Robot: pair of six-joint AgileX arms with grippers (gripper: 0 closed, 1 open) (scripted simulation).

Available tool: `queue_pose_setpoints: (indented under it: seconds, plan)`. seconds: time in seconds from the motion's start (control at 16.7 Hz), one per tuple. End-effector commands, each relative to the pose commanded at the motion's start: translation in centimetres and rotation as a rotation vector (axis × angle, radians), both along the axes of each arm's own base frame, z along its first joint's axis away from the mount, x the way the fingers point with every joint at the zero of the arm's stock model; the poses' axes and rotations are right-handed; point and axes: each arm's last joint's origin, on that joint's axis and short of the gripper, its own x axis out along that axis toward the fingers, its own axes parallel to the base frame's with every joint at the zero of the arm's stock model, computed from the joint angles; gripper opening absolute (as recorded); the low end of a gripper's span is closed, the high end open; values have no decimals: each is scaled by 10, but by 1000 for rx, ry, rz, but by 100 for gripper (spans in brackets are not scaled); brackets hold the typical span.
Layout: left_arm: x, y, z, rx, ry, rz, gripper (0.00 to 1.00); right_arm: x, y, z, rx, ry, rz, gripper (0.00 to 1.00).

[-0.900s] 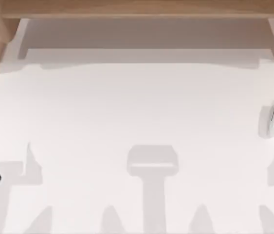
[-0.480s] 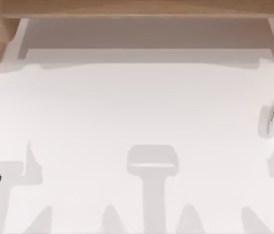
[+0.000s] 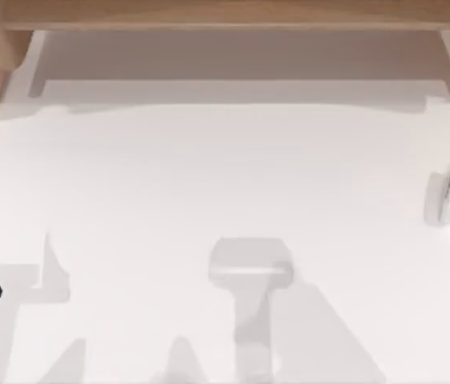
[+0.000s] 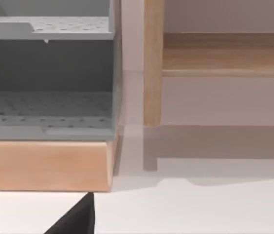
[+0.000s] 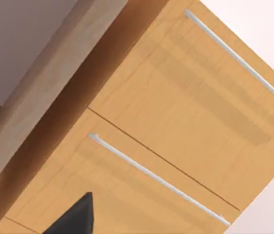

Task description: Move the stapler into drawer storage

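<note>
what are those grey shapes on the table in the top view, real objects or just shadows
Top view: flat grey patches on the white table look like shadows, with a broad wedge near the bottom middle; the stapler at the right edge is real. Right wrist view: soft shadows across the wooden drawer fronts.

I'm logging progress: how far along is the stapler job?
Nothing looks done. The stapler lies on the white table near its right edge, with no pincer on it. The right wrist view faces two closed wooden drawers with bar handles. Opening a drawer, picking up the stapler and placing it inside all remain.
</note>
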Motion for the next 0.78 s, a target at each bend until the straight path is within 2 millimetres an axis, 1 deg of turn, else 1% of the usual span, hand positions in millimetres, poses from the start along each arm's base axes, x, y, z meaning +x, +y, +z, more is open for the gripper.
queue_pose_setpoints:
  seconds: [0.12,0.18,0.3,0.42,0.54,0.66,0.78]
  plan:
    - [0,0,0,0,0,0,100,37,-19,10,-161,5,-44,100]
    - [0,0,0,0,0,0,100,57,-30,10,-239,14,-63,100]
    - [0,0,0,0,0,0,100,97,-55,-2,-386,44,-90,100]
    - [0,0,0,0,0,0,100,134,-80,-27,-514,87,-98,100]
    - [0,0,0,0,0,0,100,165,-103,-64,-622,132,-89,100]
    - [0,0,0,0,0,0,100,187,-120,-104,-711,169,-64,100]
    - [0,0,0,0,0,0,100,201,-132,-141,-782,195,-31,100]
